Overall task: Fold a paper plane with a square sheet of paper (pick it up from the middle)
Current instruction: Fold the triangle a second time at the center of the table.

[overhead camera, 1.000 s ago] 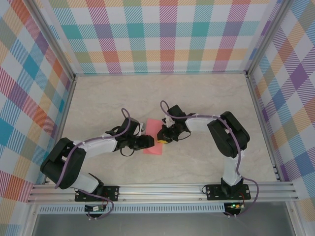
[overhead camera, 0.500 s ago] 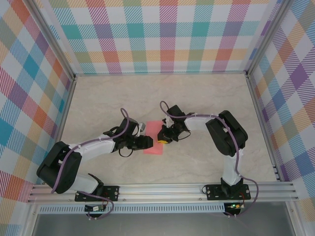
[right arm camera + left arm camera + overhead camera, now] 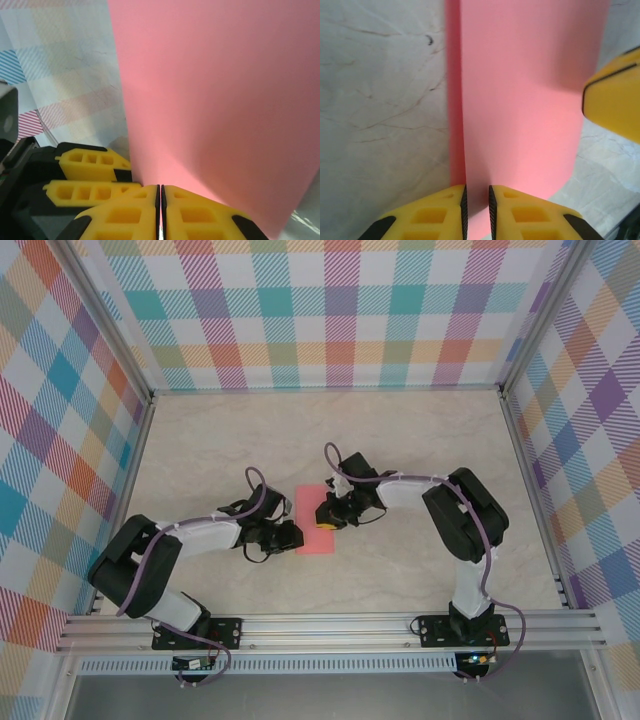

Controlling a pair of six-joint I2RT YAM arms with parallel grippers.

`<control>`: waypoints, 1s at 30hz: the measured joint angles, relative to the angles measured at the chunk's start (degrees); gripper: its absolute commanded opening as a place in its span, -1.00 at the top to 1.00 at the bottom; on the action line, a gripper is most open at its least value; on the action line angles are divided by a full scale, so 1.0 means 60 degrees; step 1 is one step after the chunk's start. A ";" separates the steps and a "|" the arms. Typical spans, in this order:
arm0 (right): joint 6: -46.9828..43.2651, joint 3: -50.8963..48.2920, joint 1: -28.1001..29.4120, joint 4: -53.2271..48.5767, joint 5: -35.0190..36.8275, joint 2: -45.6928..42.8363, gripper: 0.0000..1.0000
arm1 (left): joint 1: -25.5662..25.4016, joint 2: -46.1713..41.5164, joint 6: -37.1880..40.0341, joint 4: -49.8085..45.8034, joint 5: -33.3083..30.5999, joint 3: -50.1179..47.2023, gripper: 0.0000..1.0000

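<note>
The left gripper (image 3: 291,537) has slid slightly toward the near edge along the left side of the thin salmon-pink square sheet of paper (image 3: 313,523), and its jaws, spread a second ago, now stand almost together. The sheet has turned a little and now sits squarer to the table edges. The right gripper (image 3: 327,516) has barely shifted.

From above, the sheet sits at the middle of the pale marble-patterned table (image 3: 420,440), between the two grippers, and looks taller than wide. The left gripper meets its left edge near the front corner, and the right gripper meets its right edge about halfway along.

The left wrist view adds detail. The yellow fingers (image 3: 427,215) leave only a thin slit, and pink paper (image 3: 520,100) fills it. A lengthwise line runs down the sheet into that slit, with a darker pink strip to its left. Whether the pads actually press the paper cannot be told. One yellow finger of the right gripper (image 3: 612,95) enters at the right edge.

In the right wrist view, the right gripper's fingers (image 3: 125,215) are almost together and pinch the sheet's edge (image 3: 215,100). The paper rises steeply from that seam, in front of the pastel plaid wall (image 3: 55,55). The left gripper's yellow fingers (image 3: 90,172) sit just beside it at lower left.
</note>
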 measured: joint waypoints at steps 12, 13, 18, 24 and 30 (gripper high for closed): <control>-0.0106 -0.0262 0.0146 -0.0495 0.0550 0.0000 0.81 | 0.0000 0.0015 -0.0153 -0.0098 -0.0091 0.0087 0.51; -0.0106 -0.0262 0.0146 -0.0495 0.0594 0.0004 0.81 | 0.0000 0.0015 -0.0208 -0.0069 -0.0040 0.0087 0.47; -0.0098 -0.0266 0.0146 -0.0503 0.0645 0.0018 0.83 | 0.0000 0.0015 -0.0401 0.0361 0.0525 0.0087 0.37; -0.0098 -0.0302 0.0146 -0.0455 0.0637 0.0022 0.84 | 0.0000 -0.0011 -0.0597 0.0922 0.1129 0.0084 0.36; -0.0066 -0.0328 0.0146 -0.0397 0.0601 0.0022 0.85 | 0.0000 -0.0011 -0.0922 0.1555 0.1483 0.0084 0.35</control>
